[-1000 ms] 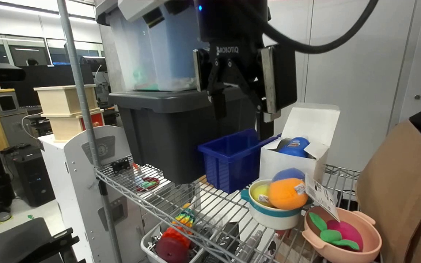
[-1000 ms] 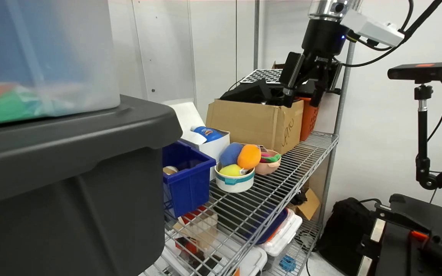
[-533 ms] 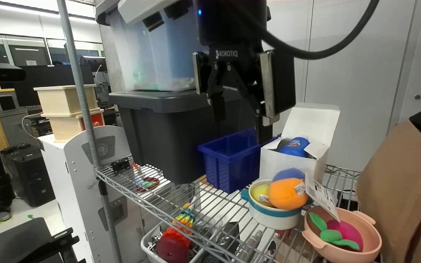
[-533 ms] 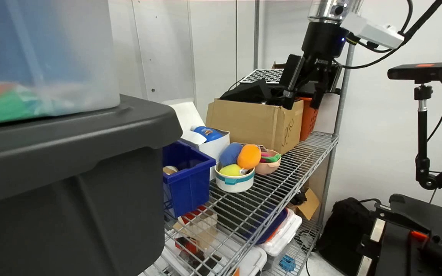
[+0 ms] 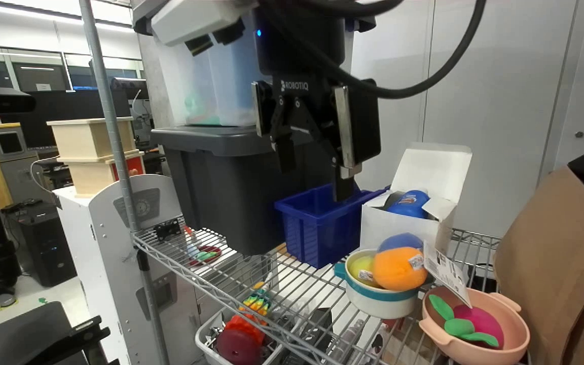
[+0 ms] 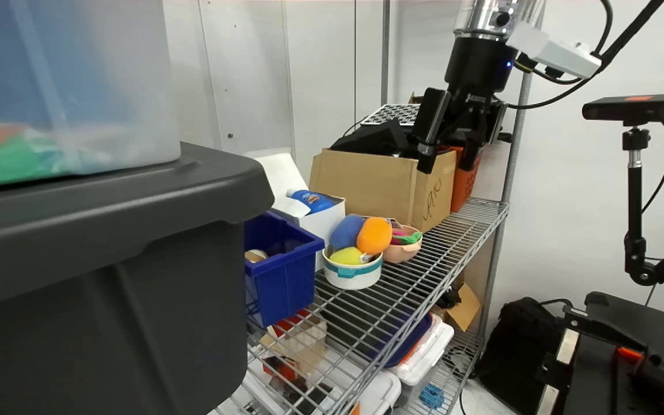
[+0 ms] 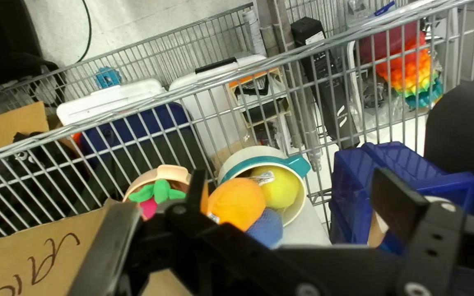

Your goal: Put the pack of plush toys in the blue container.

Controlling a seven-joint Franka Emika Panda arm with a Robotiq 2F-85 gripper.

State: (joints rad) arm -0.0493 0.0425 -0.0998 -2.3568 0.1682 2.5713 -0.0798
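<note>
Sitting heaped in the white pot (image 5: 382,301): three plush toys (image 5: 398,272)

The grey tote (image 6: 107,288) partly hides the blue container (image 6: 286,279) in an exterior view.

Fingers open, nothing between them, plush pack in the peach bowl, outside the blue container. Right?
Not quite: the plush pack sits in the white pot with the teal band, not the peach bowl, as the wrist view shows. The rest holds: the fingers are open with nothing between them, and the pack is outside the blue container.
</note>
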